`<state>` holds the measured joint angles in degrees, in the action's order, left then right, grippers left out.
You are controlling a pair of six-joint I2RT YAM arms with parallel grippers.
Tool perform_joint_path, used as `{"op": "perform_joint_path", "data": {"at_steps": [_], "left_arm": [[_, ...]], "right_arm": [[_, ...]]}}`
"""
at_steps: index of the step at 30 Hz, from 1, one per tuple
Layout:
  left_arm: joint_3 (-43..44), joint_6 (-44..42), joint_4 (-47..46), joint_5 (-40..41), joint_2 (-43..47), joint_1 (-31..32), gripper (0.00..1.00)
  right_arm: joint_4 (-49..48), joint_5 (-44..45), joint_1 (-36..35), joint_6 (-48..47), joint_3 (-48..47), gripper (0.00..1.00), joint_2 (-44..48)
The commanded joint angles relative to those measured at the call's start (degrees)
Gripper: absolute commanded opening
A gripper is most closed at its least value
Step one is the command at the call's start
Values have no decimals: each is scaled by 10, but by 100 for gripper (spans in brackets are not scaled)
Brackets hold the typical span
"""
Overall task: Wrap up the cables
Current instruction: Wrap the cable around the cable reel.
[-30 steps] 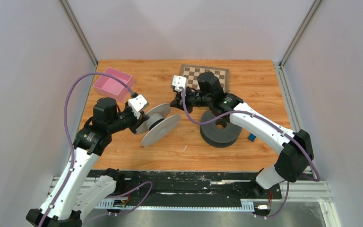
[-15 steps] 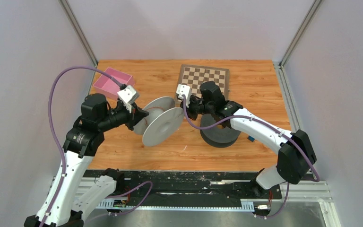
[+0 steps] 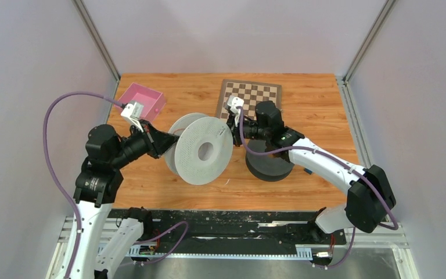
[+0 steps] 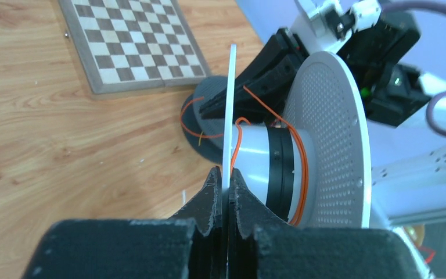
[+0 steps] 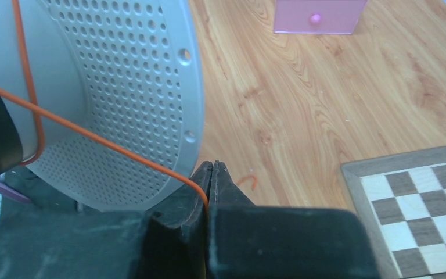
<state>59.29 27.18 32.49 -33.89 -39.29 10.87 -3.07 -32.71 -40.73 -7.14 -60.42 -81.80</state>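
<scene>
My left gripper (image 4: 223, 174) is shut on the thin near flange (image 4: 230, 104) of a grey perforated spool (image 3: 203, 151) and holds it off the table with its face turned up toward the top camera. A thin orange cable (image 4: 302, 168) loops around the spool's white core and runs out to my right gripper (image 5: 212, 165). That gripper is shut on the cable (image 5: 93, 136), just beyond the spool's far flange (image 5: 128, 87). More orange cable (image 4: 189, 116) hangs from that gripper, in front of the black spool.
A black spool (image 3: 270, 165) lies flat under the right arm. A chessboard (image 3: 250, 93) sits at the back middle and a pink box (image 3: 142, 100) at the back left. A small white scrap (image 5: 248, 179) lies on the wood.
The left arm has raised and turned the grey spool, so its perforated face now points up. The right gripper has barely moved.
</scene>
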Motion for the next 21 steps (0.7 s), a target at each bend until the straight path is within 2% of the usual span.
{"op": "perform_joint_path", "data": {"at_steps": [1,9,13,16,21], "left_arm": [[0,143,-162,84,12,-45,0],[-11,196,-160,172,33,-74,0],[-48,258,-213,159,39,-77,0],[-100,323,-296,143,48,-77,0],[-129,355,-317,168,62,-77,0]], "right_arm": [[-40,-74,-11,67,-1,0,22],[-40,-52,-4,143,4,0,41],[-70,-74,-5,219,19,0,40],[-111,-91,-5,270,33,0,42],[-146,-81,-5,331,42,1,47]]}}
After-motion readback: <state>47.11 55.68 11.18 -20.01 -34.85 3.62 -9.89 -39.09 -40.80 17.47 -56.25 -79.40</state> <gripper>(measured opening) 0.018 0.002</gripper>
